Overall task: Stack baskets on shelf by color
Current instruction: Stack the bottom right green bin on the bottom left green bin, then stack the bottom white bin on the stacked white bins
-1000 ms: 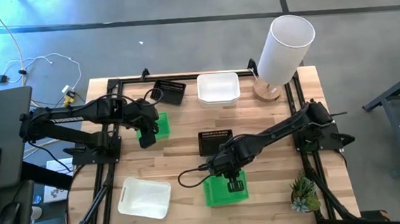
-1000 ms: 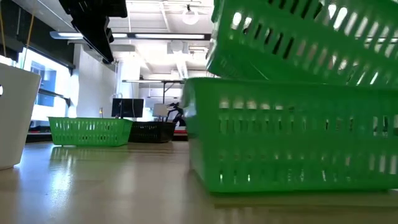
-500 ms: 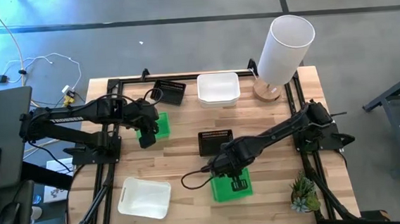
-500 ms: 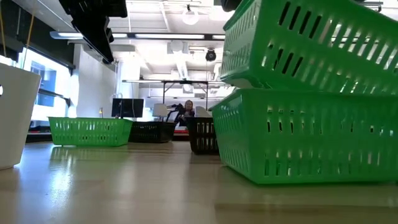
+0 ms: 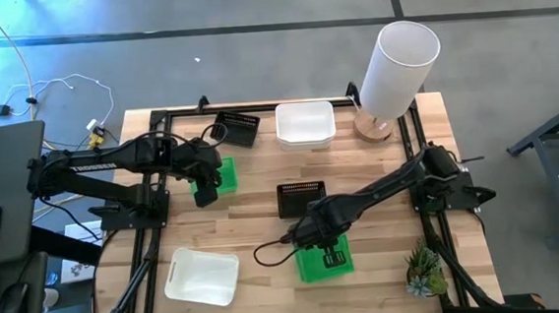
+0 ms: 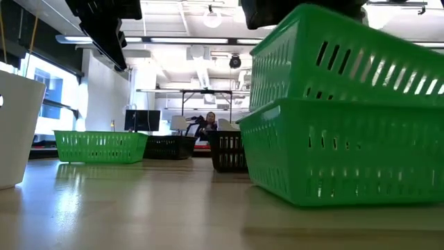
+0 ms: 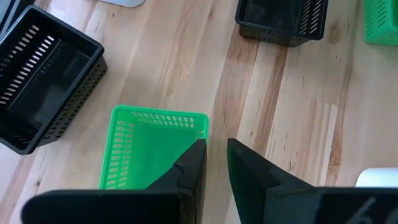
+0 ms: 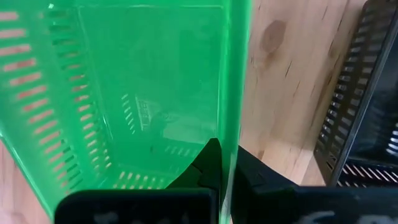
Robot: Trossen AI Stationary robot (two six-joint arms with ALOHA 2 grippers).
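In the high view we saw the right tool [image 5: 332, 254] over the desk [image 5: 255, 227] toward five o'clock, its fingers clamped on the rim of a green basket [image 5: 322, 260]; the right wrist view showed the two dark fingers pinching that green wall [image 8: 229, 74] between them. From the low view this upper green basket [image 6: 347, 59] sat nested in a second green basket [image 6: 340, 153] that rested on the desk, the upper one lying slightly tilted within the lower. Just toward twelve o'clock of that pair stood a black basket [image 5: 301, 198], near the middle of the desk. The left tool [image 5: 206, 189] hung over a third green basket [image 5: 221, 174] at about ten o'clock on the desk; in the left wrist view its fingers [image 7: 194, 163] were close together with only a narrow gap, holding nothing, above the edge of that green basket [image 7: 146, 149]. Another black basket [image 5: 237, 129] lay toward eleven o'clock at the far edge, and beside it at twelve o'clock we saw a white basket [image 5: 305, 123]. A further white basket [image 5: 202, 275] lay at seven o'clock near the front edge. A tall white cylinder [image 5: 398, 66] stood at one o'clock, and a small green plant [image 5: 425, 270] sat at the five o'clock corner.
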